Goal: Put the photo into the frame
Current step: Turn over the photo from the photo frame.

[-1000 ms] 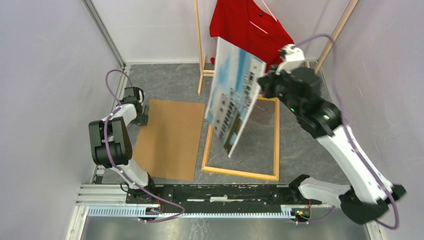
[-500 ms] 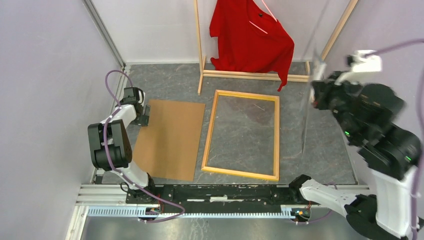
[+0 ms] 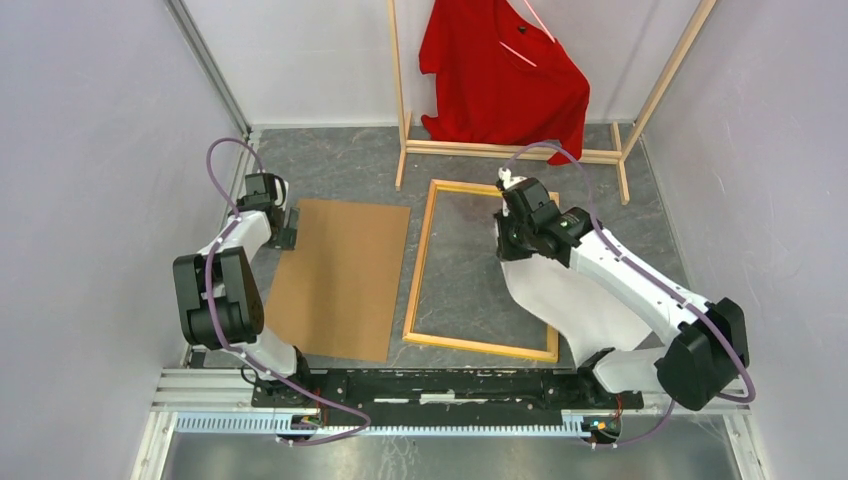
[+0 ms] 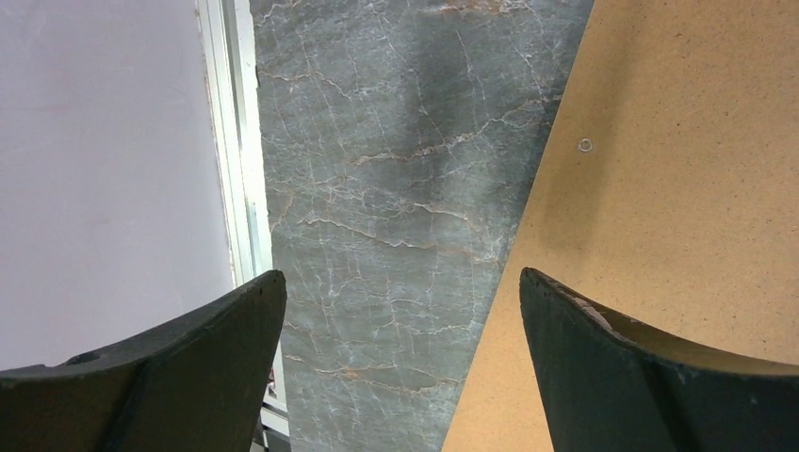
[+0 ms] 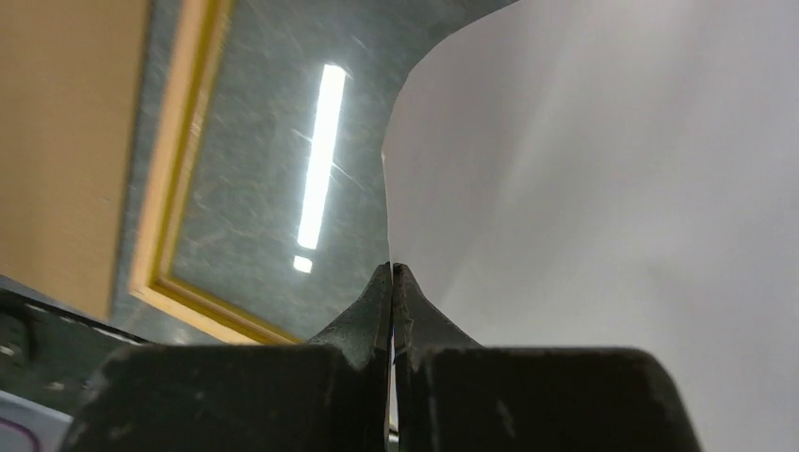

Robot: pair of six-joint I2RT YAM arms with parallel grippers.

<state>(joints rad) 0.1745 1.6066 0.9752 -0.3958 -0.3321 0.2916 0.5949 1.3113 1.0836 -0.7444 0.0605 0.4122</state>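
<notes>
The frame [image 3: 417, 275] lies flat on the grey floor, a thin yellow rectangle with glass inside it. The photo [image 3: 580, 305] shows its white reverse side and droops over the frame's right and near part. My right gripper [image 3: 507, 243] is shut on the photo's far edge, over the middle of the frame. In the right wrist view the gripper [image 5: 392, 272] pinches the thin sheet edge, with the white photo [image 5: 612, 188] to the right and the frame's rail [image 5: 174, 235] to the left. My left gripper [image 3: 286, 228] stands open at the brown board's far left corner, holding nothing [image 4: 396, 311].
A brown backing board [image 3: 340, 275] lies flat left of the frame, its edge under my left fingers [image 4: 678, 169]. A wooden clothes rack [image 3: 400, 95] with a red shirt [image 3: 500, 70] stands behind the frame. Walls close in on both sides.
The right arm swung the photo from upright over the frame, out to the right, then down onto the frame's right side, white side up. The left arm stayed put.
</notes>
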